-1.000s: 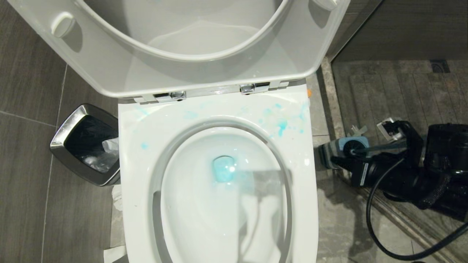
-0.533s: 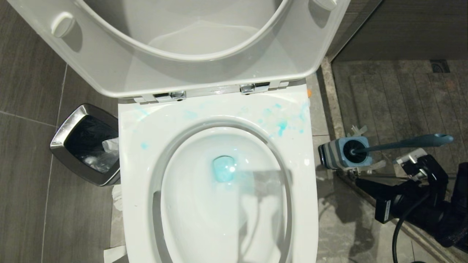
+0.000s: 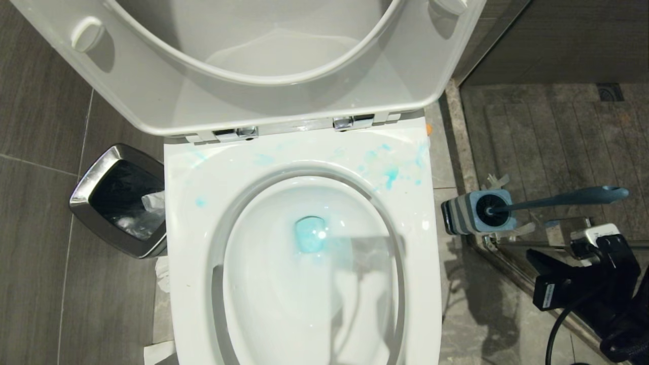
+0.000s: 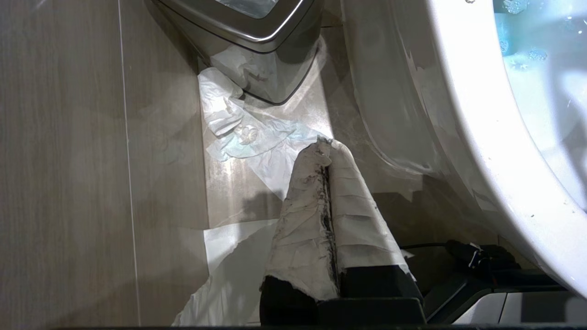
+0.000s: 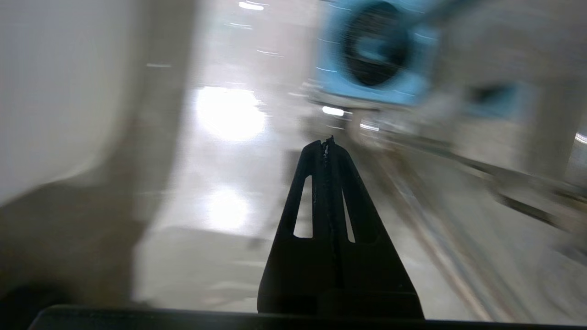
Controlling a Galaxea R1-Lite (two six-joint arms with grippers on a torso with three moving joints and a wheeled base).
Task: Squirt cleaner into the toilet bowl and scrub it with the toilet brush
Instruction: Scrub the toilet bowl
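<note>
The toilet brush looks light and stiff; grasp its slim handle near the holed end. The right gripper, clenched and empty, sits just nearer.

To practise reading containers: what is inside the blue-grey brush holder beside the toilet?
The toilet brush stands in the holder: its black bristle head fills the opening, and the slate-blue handle slants out. The holder's bottom is hidden by the head.

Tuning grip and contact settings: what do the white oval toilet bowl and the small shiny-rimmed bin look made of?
White oval toilet bowl: likely glazed ceramic, glossy with sharp highlights. Small shiny-rimmed bin: rim looks like polished steel, mirror-like; a black liner, probably thin plastic, crinkles inside.
</note>
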